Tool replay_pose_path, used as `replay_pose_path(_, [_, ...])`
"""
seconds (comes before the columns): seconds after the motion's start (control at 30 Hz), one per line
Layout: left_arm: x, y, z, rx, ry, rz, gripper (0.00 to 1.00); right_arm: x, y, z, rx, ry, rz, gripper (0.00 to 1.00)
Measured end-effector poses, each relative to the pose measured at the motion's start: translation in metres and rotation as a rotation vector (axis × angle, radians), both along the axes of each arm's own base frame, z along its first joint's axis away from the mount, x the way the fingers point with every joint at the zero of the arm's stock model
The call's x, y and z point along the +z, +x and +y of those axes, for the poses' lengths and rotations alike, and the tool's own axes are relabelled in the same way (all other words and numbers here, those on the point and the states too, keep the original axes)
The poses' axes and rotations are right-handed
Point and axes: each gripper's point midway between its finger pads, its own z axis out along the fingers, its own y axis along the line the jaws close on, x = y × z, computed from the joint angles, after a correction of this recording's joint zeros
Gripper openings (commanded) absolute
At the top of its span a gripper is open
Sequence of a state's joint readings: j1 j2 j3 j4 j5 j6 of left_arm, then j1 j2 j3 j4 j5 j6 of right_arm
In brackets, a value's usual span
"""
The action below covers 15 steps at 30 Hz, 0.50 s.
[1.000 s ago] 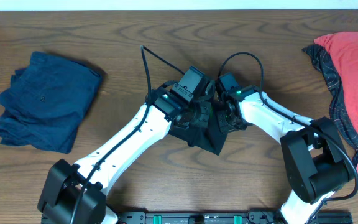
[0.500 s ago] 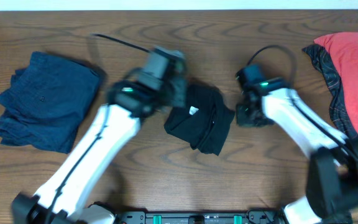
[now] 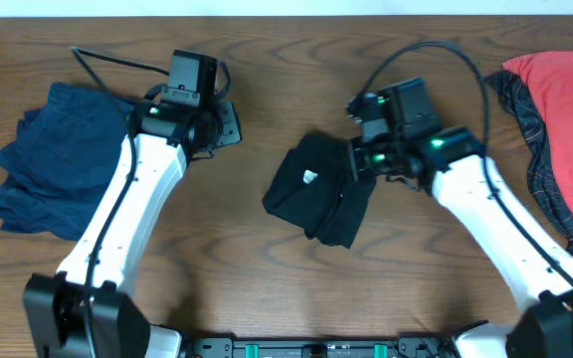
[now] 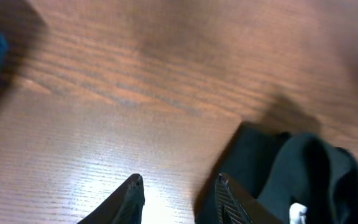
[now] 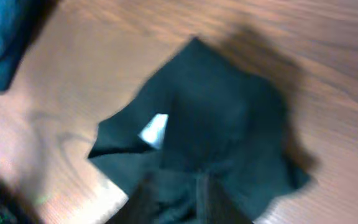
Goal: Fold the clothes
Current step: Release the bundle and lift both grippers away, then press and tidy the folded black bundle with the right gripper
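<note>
One navy garment [image 3: 73,159] lies loosely folded at far left, likely a finished piece set aside. The left gripper [image 4: 179,190] hangs over bare surface [image 3: 267,60] between it and the one black shirt [image 3: 316,194], jaws apart and empty. The shirt sits mid-surface, a rumpled bundle. The right gripper [image 5: 178,193] hovers over it, jaws blurred but seemingly apart, probably to tidy it. Far right, one red garment [image 3: 565,109] and one plaid garment [image 3: 527,124] wait heaped, making four garments.
</note>
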<state>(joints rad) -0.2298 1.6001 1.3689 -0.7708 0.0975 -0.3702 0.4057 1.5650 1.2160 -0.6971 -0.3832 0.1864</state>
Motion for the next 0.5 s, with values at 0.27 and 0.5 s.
replay_pose_path(0.27, [-0.006, -0.002, -0.001, -0.004, -0.001, 0.025, 0.40, -0.050, -0.010, 0.036, 0.075, -0.039, 0.095, 0.19])
replay_pose_path(0.5, [-0.007, -0.004, -0.001, -0.004, 0.001, 0.034, 0.40, -0.086, -0.021, 0.019, -0.014, -0.162, 0.221, 0.01])
